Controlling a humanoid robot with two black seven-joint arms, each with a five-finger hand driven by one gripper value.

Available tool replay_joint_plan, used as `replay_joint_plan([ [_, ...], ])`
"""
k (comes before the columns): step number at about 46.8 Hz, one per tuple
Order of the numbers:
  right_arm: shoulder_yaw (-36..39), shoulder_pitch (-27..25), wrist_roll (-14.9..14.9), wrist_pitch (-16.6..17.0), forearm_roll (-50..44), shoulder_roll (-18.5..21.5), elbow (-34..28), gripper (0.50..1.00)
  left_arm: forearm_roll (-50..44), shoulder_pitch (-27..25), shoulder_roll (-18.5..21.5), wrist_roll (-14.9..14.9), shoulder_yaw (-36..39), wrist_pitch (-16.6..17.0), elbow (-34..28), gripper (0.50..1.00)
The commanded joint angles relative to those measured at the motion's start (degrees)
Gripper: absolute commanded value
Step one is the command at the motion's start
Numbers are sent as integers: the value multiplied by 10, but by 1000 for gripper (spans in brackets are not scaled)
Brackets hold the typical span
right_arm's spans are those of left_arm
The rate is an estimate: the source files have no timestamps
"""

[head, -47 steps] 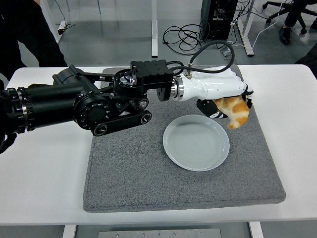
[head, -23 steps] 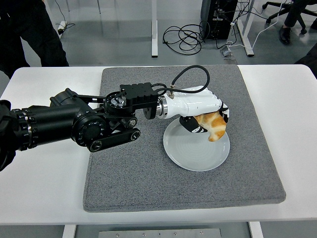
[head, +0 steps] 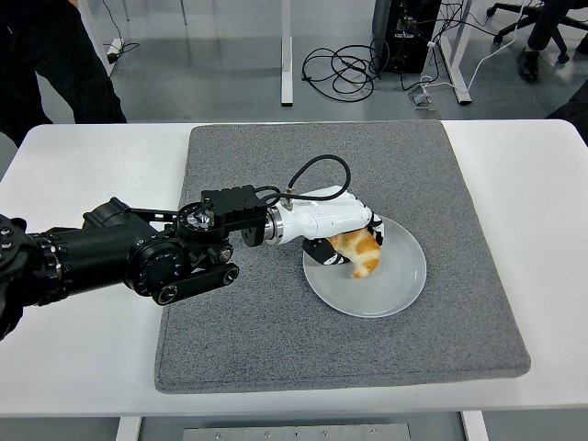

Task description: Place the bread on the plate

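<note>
Over the left part of the plate (head: 395, 285), the left hand (head: 338, 223) has its fingers (head: 321, 249) curled around the bread (head: 358, 251), gripping its upper end. The bread's long axis runs roughly up and down in the head view, tilted a little, with its free end pointing down toward the near edge of the bench (head: 83, 358); that end sits on or just above the plate's surface, and I cannot tell which. The bread is golden orange with paler, whitish patches and a lumpy crust. The plate is round, pale grey-white and shallow, and apart from the bread and the fingers above it, its surface is bare. It lies on a grey mat (head: 276, 349) covering the middle of the white bench. The white hand joins a black arm (head: 110, 262) reaching in from the left edge. A person (head: 55, 55) in dark clothes stands at the upper left.
</note>
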Motion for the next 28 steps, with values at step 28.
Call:
replay_joint_plan([
  [28,0,0,0,0,0,0,0,1000,-1,4,0,-21,37,2,2,500],
])
